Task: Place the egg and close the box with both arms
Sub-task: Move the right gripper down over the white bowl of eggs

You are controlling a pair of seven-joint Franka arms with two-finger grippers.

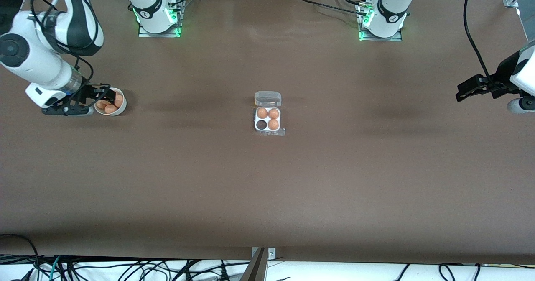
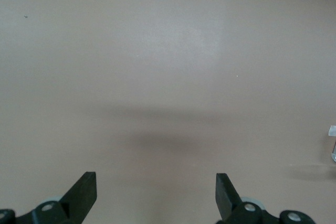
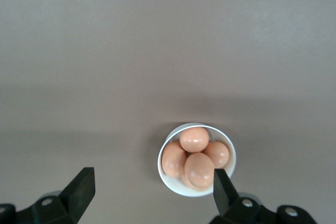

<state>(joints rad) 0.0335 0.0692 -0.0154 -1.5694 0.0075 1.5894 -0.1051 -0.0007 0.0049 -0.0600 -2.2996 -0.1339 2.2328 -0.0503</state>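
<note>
Brown matte covering spans the whole table (image 1: pixel 267 197). Near its middle sits the box (image 1: pixel 268 120), a small clear-plastic egg carton with its hinged lid (image 1: pixel 268 99) folded open on the side toward the robots' bases. Three brown eggs (image 1: pixel 273 124) fill three of its four cells; the empty cell (image 1: pixel 261 125) is the one nearer the front camera, toward the right arm's end.

At the right arm's end of the table stands a round white bowl (image 3: pixel 229 167) holding several brown eggs (image 3: pixel 198 169). The right gripper (image 3: pixel 149 190) is moving high above this bowl, its black fingers (image 3: pixel 81 187) spread wide apart and gripping nothing; in the right wrist view one fingertip overlaps the bowl's rim.

The left gripper (image 2: pixel 156 192) hangs over bare table at the left arm's end, well apart from the box, where that arm waits. Its fingers (image 2: pixel 227 192) are likewise spread wide with nothing between them.
</note>
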